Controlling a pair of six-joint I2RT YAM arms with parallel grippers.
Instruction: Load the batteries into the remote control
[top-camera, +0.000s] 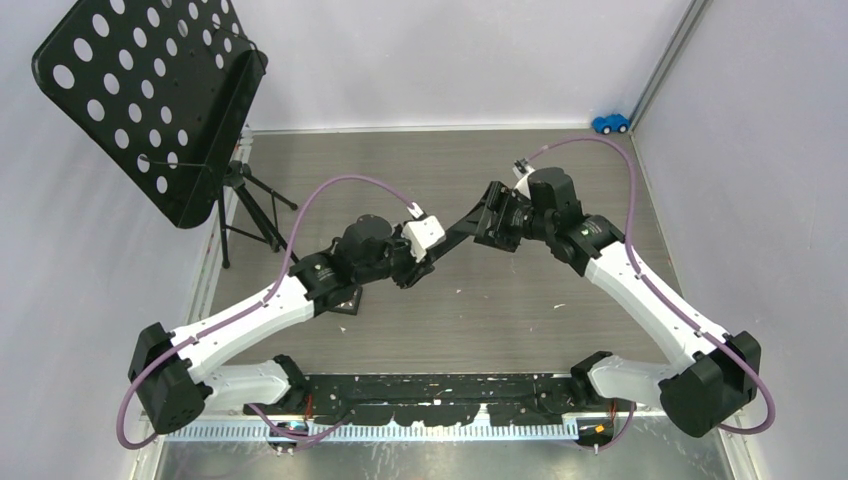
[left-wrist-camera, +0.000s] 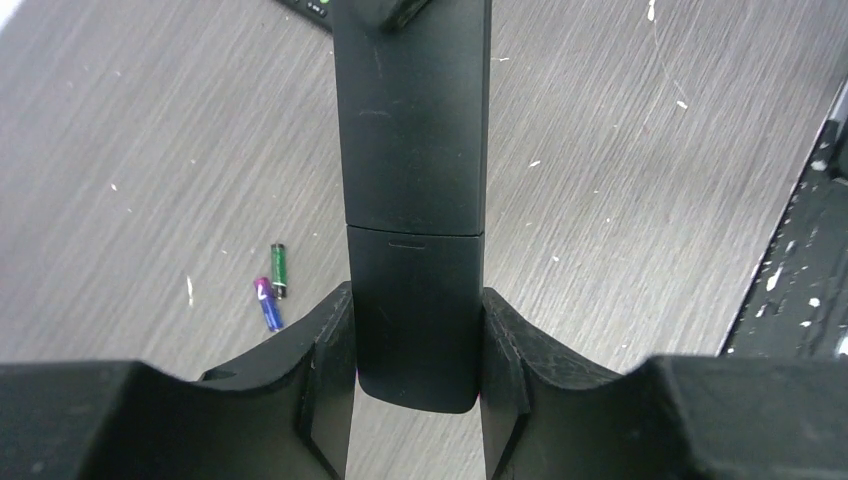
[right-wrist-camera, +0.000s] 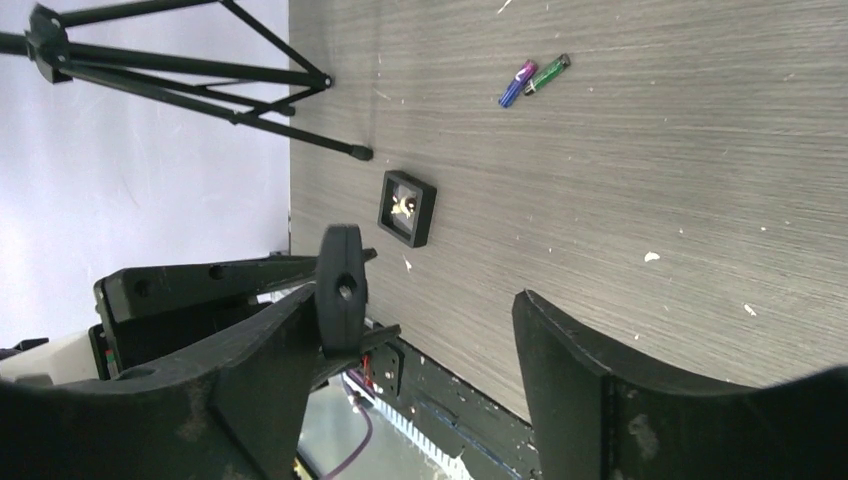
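Left wrist view: left gripper (left-wrist-camera: 414, 300) pinches the remote control (left-wrist-camera: 412, 150) near its lower end, pads pressed on both long edges, with the remote held above the table (left-wrist-camera: 620, 200). Two batteries (left-wrist-camera: 279, 272), one green and one blue, lie close together on the wood to its left. Right wrist view: right gripper (right-wrist-camera: 420, 305) is spread wide. A black end-on piece, probably the remote's far tip, sits against one of its fingers (right-wrist-camera: 280, 370). A small square black frame (right-wrist-camera: 408, 207) lies near the tripod legs (right-wrist-camera: 355, 152).
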